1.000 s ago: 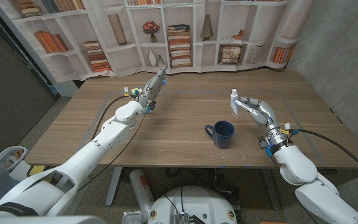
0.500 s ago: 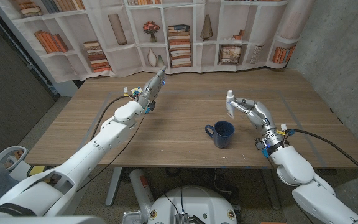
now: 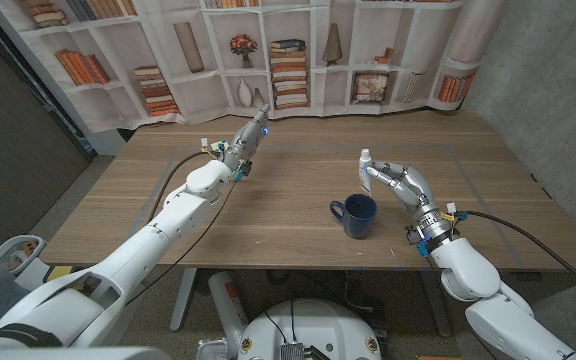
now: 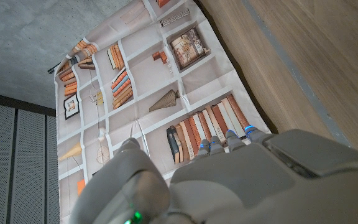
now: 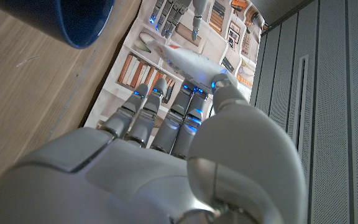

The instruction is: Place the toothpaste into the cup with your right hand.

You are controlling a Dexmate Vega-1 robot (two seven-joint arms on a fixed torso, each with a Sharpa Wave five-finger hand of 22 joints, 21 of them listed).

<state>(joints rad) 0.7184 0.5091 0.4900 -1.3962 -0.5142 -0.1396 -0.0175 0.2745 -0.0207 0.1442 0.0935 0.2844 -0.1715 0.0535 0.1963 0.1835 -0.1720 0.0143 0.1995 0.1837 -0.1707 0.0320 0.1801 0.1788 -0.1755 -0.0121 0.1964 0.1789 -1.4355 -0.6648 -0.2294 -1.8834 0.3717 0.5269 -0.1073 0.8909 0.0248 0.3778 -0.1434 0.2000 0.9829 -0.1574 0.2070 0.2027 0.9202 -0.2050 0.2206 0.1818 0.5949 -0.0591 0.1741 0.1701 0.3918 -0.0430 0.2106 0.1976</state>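
So over on the left side, the left robot hand is parked way out over the far part of the bench, fingers stretched out toward the bookshelf backdrop, and it looks like it's got nothing in it, though I honestly can't tell from these angles how far apart the fingers are. It's well apart from everything that matters here. Moving toward the middle, the dark blue cup sits upright on the bench with its handle pointing toward the robot's left, and it looks empty from the head view. Just right of and a bit behind the cup, the right robot hand is clamped on the white toothpaste, holding it lifted off the bench with the cap end up; in the right wrist view you can see the tube pinched between thumb and fingers, and the cup's rim off to the side. So I'd say the pickup part is done and it's mid-carry: the tube is near the cup but not over the opening yet. Still left: line it up above the cup, lower it in, and let go.
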